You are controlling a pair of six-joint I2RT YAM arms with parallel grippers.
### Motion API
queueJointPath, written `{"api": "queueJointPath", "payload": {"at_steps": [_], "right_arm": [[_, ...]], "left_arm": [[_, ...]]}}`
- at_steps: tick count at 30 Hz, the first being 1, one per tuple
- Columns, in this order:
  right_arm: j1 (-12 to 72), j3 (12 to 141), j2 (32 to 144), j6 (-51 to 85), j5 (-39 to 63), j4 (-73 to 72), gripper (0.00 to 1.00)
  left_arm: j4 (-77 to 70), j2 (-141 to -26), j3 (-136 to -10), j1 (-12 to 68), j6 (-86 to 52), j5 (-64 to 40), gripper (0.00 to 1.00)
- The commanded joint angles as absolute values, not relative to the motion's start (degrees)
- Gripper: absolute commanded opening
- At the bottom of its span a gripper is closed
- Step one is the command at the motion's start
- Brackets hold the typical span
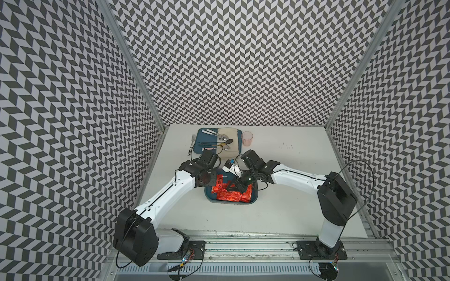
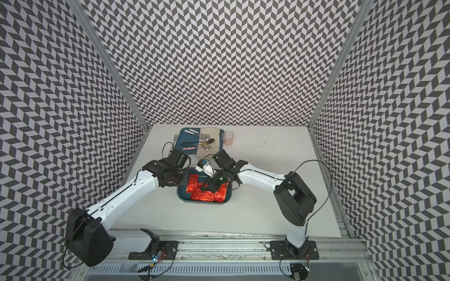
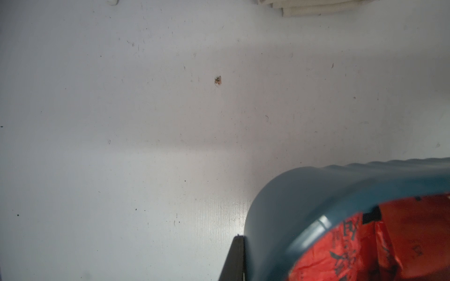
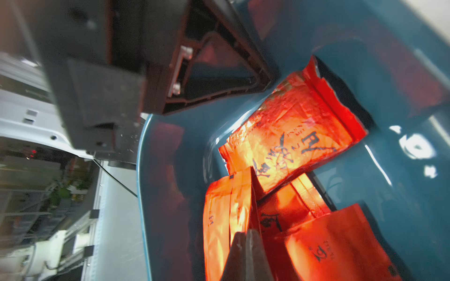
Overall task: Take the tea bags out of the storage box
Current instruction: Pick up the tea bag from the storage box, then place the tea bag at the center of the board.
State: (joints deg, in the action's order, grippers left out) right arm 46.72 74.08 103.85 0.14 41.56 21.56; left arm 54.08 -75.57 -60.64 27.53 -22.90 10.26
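Right gripper (image 4: 246, 234) fingers pressed together, pinching one upturned edge among crinkled red foil tea bags (image 4: 287, 136) in deep teal plastic storage box (image 3: 292, 194) at white table (image 1: 292, 194) centre, left gripper (image 4: 155, 102) clamped on its left rim; likely light, limp, slippery: grab sealed edges.

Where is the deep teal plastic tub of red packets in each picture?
Both top views: the deep teal rounded plastic tub sits just below centre.
Left wrist: its outer wall fills that picture's lower right corner.
Right wrist: its inner wall fills that picture's right side.
Shared landmark: the shiny red foil sachets inside.
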Motion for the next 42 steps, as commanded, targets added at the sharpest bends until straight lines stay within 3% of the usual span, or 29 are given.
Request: {"api": "queueJointPath", "payload": {"at_steps": [1,20,24,28,33,42], "right_arm": [[47.05,76.09,101.71,0.24,39.54,21.09,0.00],[43.47,72.10,89.65,9.08,28.02,13.54,0.00],[38.01,69.43,86.28,16.58,28.18,7.91,0.00],[27.54,62.50,83.77,29.83,30.13,-3.36,0.00],[19.45,58.59,87.87,39.57,30.91,-8.49,0.00],[19.41,57.23,99.88,49.40,24.40,-20.68,0.00]], "left_arm": [[52.65,-75.50,-60.69,27.26,-23.60,10.11,0.00],[50.19,-74.44,-58.37,25.96,-26.19,13.36,0.00],[49.74,-74.42,-58.25,25.07,-26.18,13.53,0.00],[50.00,-74.53,-58.53,24.62,-26.48,15.67,0.00],[49.71,-73.60,-58.56,22.49,-26.84,19.90,0.00],[46.45,-72.23,-56.81,17.79,-26.90,22.22,0.00]]}}
